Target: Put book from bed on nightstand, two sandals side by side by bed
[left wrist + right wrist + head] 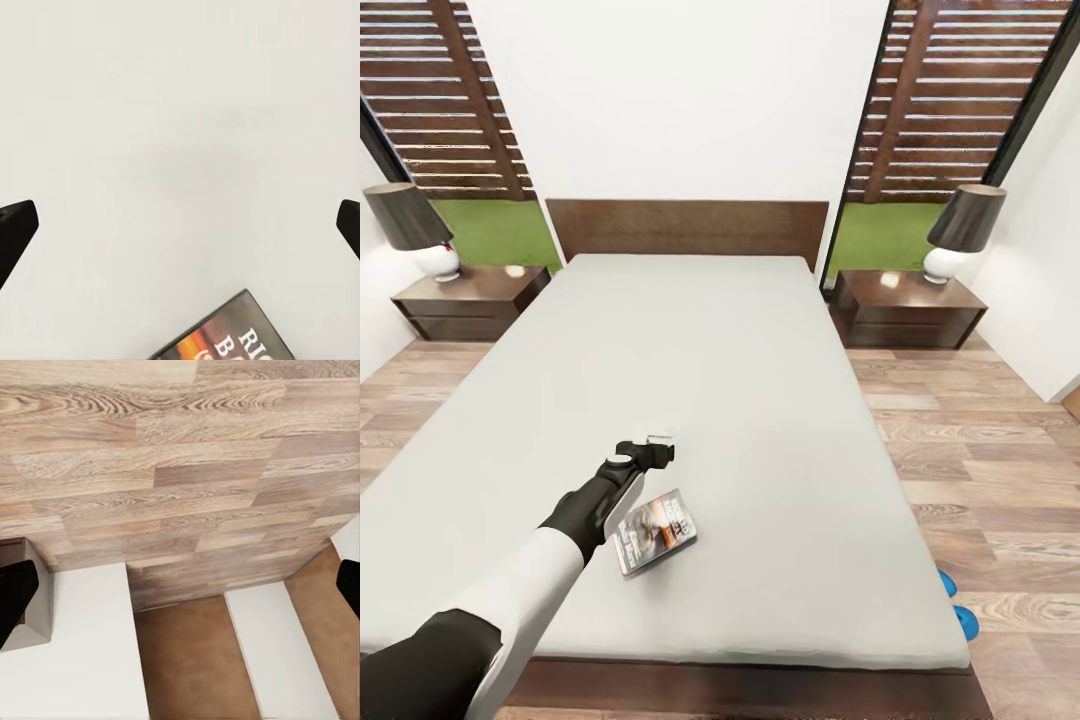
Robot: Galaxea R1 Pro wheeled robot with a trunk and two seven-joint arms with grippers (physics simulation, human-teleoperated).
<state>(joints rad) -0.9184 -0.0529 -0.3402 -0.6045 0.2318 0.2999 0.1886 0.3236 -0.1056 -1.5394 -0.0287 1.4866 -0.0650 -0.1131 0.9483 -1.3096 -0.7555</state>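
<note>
Reaching for the book (653,533) on the bed (760,400): left tool (657,444) released, hovering just beyond it. Next: draw back, descend, grasp.

I see two lamps, the left lamp (415,230) and the right lamp (960,232), flanking a white wall (680,100), with slatted fence (950,90) beyond the lawn (495,232).

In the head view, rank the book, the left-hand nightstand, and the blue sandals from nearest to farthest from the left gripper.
1. The book, on the bed just beside and short of the left gripper.
2. The sandals, on the floor past the bed's right edge, near its foot corner.
3. The left-hand nightstand, by the headboard under a lamp.
</note>
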